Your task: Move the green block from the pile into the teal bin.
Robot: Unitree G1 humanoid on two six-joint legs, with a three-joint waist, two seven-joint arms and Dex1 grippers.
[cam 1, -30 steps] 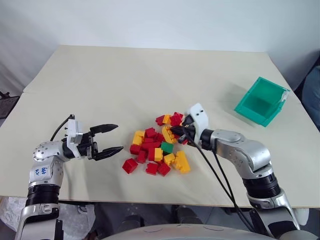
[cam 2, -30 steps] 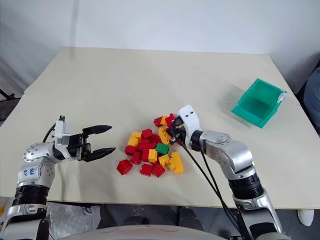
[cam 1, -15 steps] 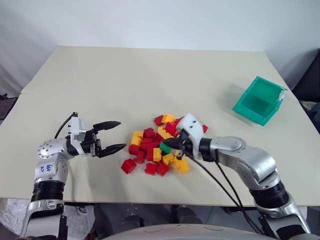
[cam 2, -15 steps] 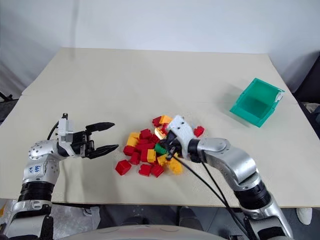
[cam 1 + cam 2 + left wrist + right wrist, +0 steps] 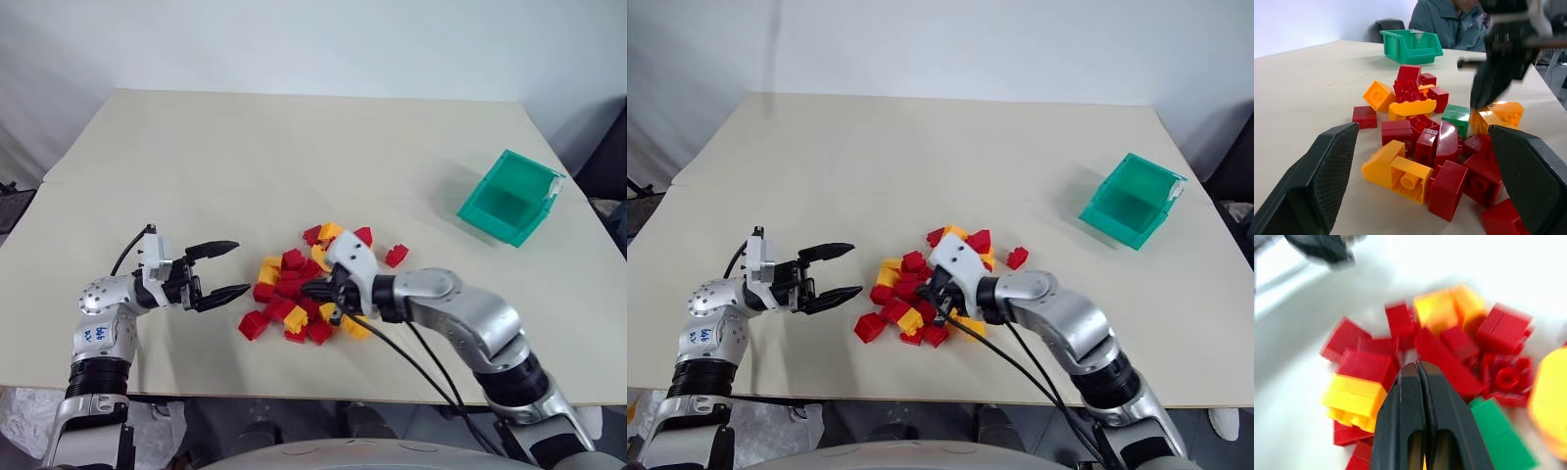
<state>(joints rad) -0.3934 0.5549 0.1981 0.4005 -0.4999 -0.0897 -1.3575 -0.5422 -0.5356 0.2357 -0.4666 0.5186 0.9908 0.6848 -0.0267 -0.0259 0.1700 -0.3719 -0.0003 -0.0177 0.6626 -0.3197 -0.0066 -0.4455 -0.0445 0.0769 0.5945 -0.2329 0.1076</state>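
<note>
Swept from the pile's (image 5: 304, 289) two o'clock edge into its middle, right gripper (image 5: 312, 290) has scattered bricks; fingers pressed together, holding nothing. Green block (image 5: 1458, 118) sits just beside the tips, ungrasped. Left gripper (image 5: 233, 268) spread at nine o'clock. Teal bin (image 5: 509, 198) far off, two o'clock.

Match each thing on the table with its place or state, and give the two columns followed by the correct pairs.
Things:
1. small green plastic studded brick
2. teal translucent plastic bin
3. left tool
4. right tool

States:
A. fingers pressed together over the bricks
B. open top, standing apart from the heap
C. fingers spread, beside the heap
D. lying among red and yellow bricks

Pairs: 1-D, 2-B, 3-C, 4-A
</note>
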